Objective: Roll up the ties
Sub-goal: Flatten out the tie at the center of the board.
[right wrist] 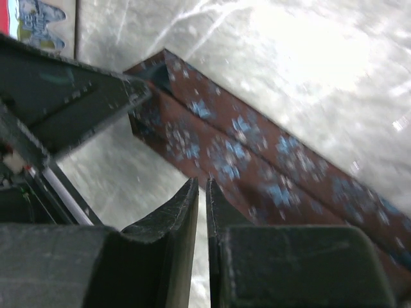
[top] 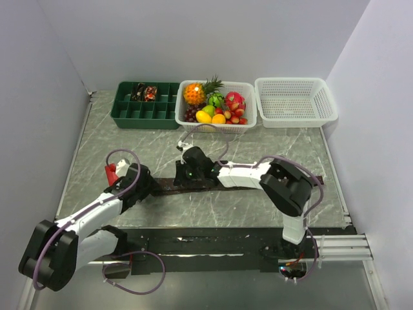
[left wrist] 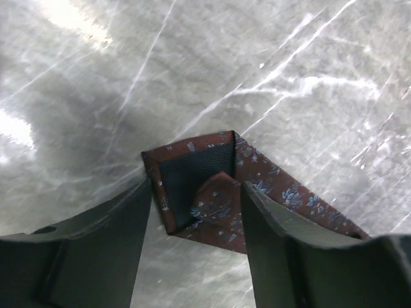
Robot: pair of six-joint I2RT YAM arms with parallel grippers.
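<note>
Two robot arms work over a single necktie on a grey marble bench (top: pixel 258 148). The tie (top: pixel 166 185), brown-red with a pale blue flower print, lies flat across the middle of the bench, running left to right between the arms.

The left claw (top: pixel 150 184) stands wide open at the tie's left end. In the left wrist view its two fingers (left wrist: pixel 128 224) flank the fabric (left wrist: pixel 270 186), one on each side, and grip nothing. The tie's tip is folded back on itself there, with dark ribbed lining showing inside the fold.

The right claw (top: pixel 183 174) sits just right of it, low over the same strip. In the right wrist view the right claw (right wrist: pixel 201 186) has its two fingers drawn together, only a sliver of gap between them and nothing visible in that gap. The tie (right wrist: pixel 244 147) passes beside and under them, and one finger of the left claw reaches the tie's end at upper left.

Along the far edge of the bench stand three containers in a row. A green compartment tray (top: pixel 122 116) holds two small dark bundles (top: pixel 138 93) (top: pixel 150 94) in adjoining back compartments; whether they are rolled ties cannot be told. Next to it is a white basket (top: pixel 216 128) of mixed fruit, then a second white basket (top: pixel 293 119).
</note>
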